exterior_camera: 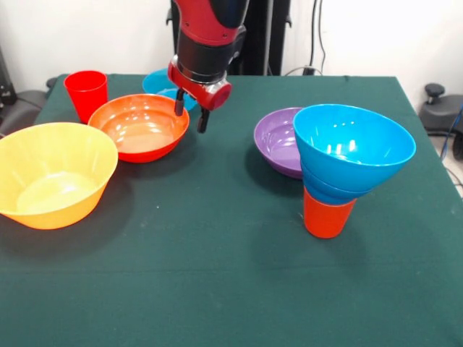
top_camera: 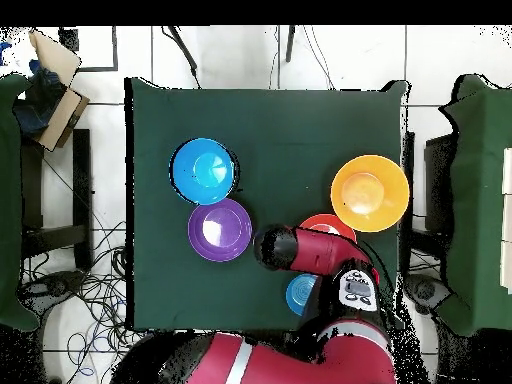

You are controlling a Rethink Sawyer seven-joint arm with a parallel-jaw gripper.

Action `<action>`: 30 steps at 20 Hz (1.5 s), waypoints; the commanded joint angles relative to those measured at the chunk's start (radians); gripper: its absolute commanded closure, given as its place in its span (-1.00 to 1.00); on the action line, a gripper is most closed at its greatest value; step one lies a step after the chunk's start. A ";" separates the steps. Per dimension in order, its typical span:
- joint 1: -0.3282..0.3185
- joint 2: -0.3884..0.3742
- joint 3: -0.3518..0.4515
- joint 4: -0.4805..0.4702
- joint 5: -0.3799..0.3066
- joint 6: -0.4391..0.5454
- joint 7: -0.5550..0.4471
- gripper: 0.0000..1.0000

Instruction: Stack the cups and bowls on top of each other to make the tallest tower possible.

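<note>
The tower stands at the right of the front view: an orange cup (exterior_camera: 327, 215) on the cloth carries two nested blue bowls (exterior_camera: 354, 144). From overhead the same blue bowls (top_camera: 204, 170) hide the cup. A purple bowl (exterior_camera: 276, 141) (top_camera: 220, 229) sits just behind the tower. At the left are a large yellow-orange bowl (exterior_camera: 51, 173) (top_camera: 369, 193), an orange-red bowl (exterior_camera: 139, 126) (top_camera: 328, 224) and a red cup (exterior_camera: 85, 92). My gripper (exterior_camera: 191, 112) hangs open and empty over the orange-red bowl's right rim. A small blue bowl (exterior_camera: 155, 81) (top_camera: 298, 293) lies behind it.
Dark green cloth (exterior_camera: 217, 275) covers the table. In the overhead view my red arm (top_camera: 300, 250) covers part of the orange-red bowl and hides the red cup. Cables and chairs lie beyond the table's edges.
</note>
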 commanded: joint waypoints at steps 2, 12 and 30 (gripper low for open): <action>0.002 0.071 0.026 -0.026 -0.085 -0.104 0.023 -1.00; -0.040 0.144 0.064 -0.033 -0.093 -0.129 0.003 -1.00; -0.055 0.041 0.071 -0.059 -0.039 -0.023 0.004 1.00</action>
